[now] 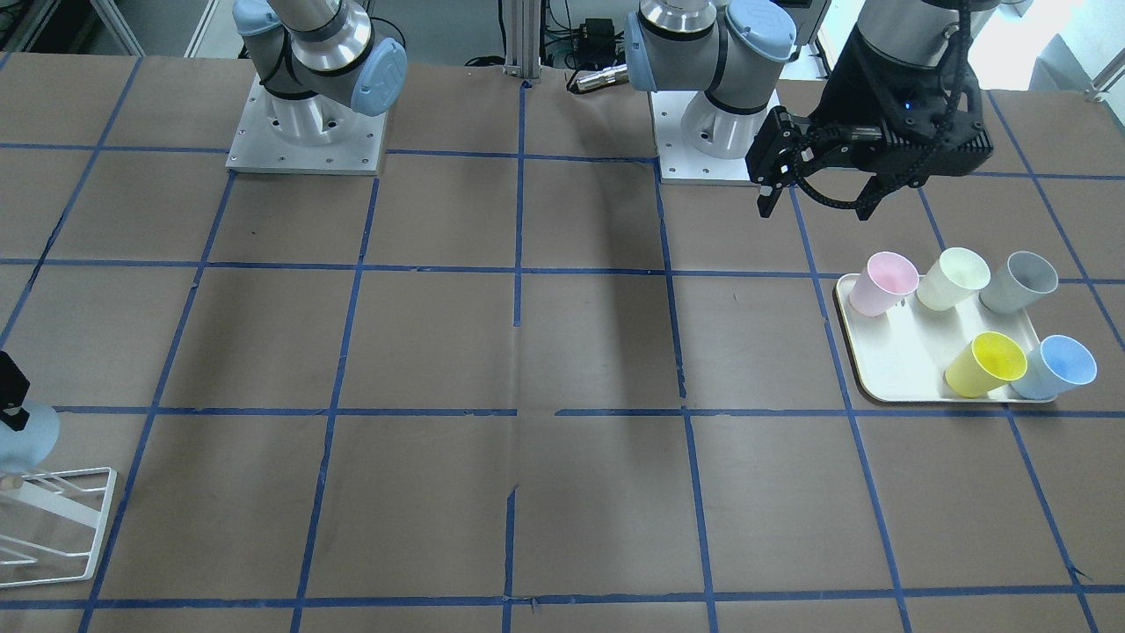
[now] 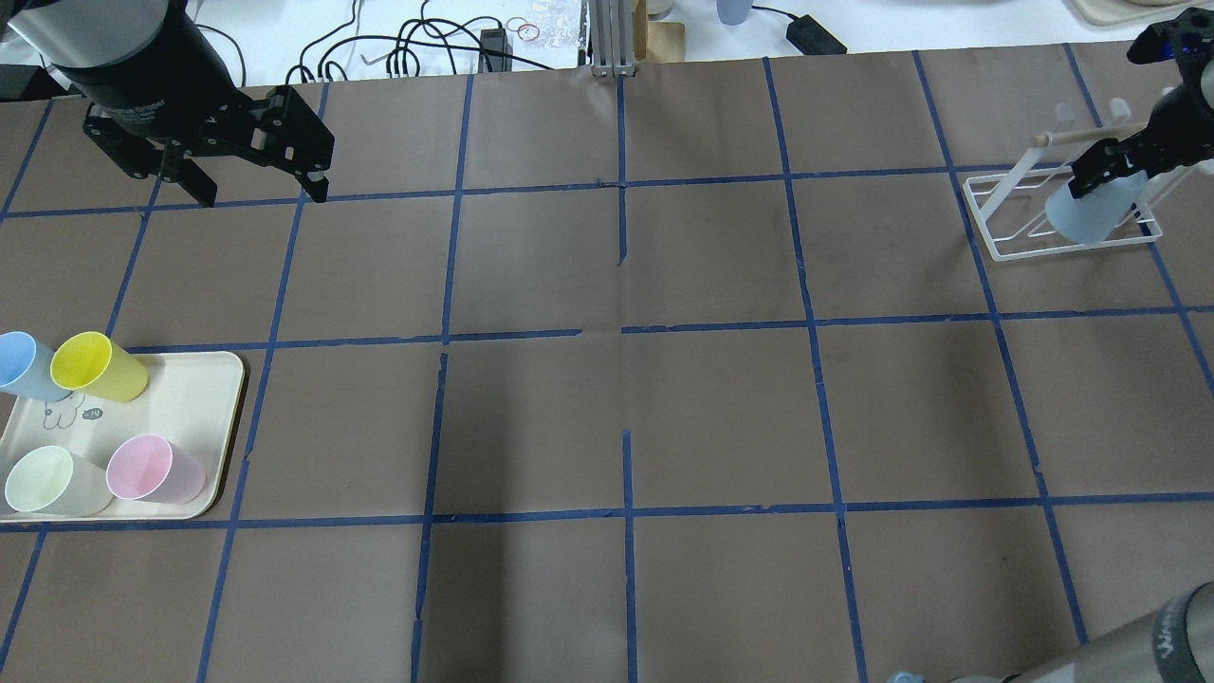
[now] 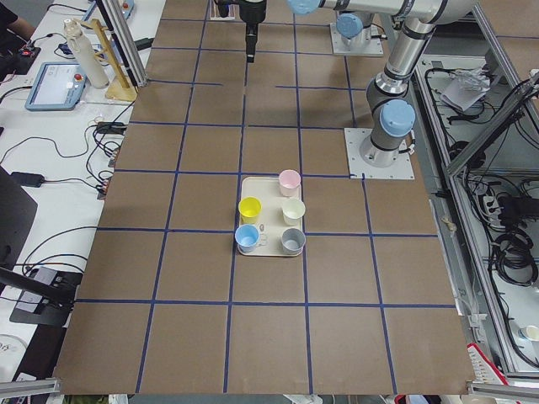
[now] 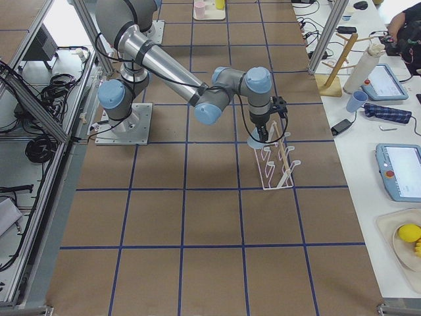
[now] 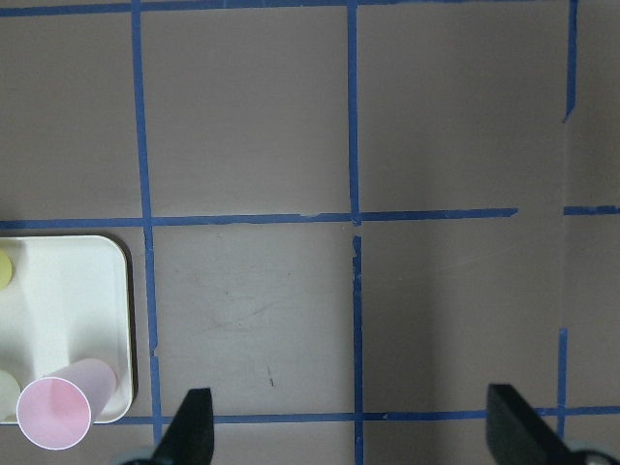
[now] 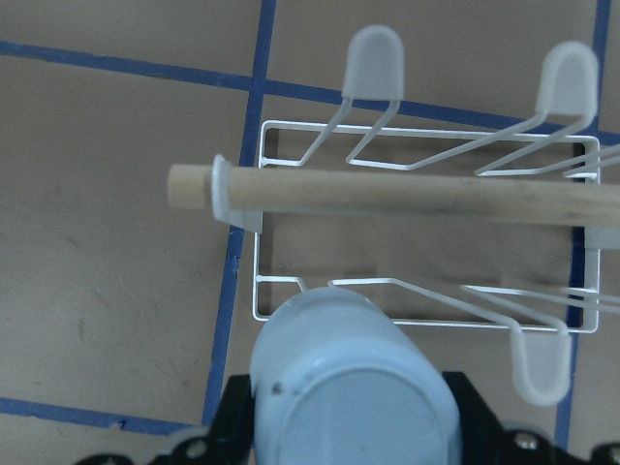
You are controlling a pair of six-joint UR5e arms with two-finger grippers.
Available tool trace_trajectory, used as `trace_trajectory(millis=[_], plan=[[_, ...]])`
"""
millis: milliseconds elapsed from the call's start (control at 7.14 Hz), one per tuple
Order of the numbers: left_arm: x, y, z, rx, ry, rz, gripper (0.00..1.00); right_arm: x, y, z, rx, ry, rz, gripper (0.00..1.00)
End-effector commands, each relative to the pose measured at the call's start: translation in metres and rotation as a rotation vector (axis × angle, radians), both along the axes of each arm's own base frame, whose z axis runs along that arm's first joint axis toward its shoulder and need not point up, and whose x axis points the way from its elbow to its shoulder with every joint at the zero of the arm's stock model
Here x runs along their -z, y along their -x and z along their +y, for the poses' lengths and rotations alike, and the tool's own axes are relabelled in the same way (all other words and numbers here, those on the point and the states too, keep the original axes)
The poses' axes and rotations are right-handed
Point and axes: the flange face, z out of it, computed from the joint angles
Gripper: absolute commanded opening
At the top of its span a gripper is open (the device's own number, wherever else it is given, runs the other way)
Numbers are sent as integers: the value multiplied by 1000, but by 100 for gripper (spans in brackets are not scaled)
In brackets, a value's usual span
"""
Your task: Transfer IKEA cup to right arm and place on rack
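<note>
- Placement onto the white thin-wire rack (image 1: 53,507) is the step in hand, I judge: the light-blue tapered plastic IKEA cup (image 6: 349,387) hangs mouth-down over the rack's edge, beside its round wooden rod (image 6: 407,197).
- Doing it well means centring the mouth over one slanted prong, lowering slowly along its lean, and releasing only once the cup rests there; a tilted rim could snag wire.
- Right arm's fingers (image 6: 235,426) are clamped on the cup's sides near its base; whether cup touches rack I cannot tell.
- Left arm's fingers (image 5: 191,431) stand wide apart, empty, above the brown desk (image 5: 436,116), well apart from the rack.
</note>
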Motion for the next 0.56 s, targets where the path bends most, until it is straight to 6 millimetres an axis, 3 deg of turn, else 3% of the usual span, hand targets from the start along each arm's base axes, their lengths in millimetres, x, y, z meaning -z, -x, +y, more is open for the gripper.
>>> trace_trajectory(millis=[0,140,280,420], plan=[[0,1,1,1,1,1,100,13,2,-3,3,-18,-10,20],[0,0,0,0,1,2,100,12,2,-3,2,-17,-9,40],[-1,1,0,2,2,2,100,12,2,-4,-1,-17,-9,93],[-2,1,1,2,4,2,100,12,1,-3,-1,-18,-7,100]])
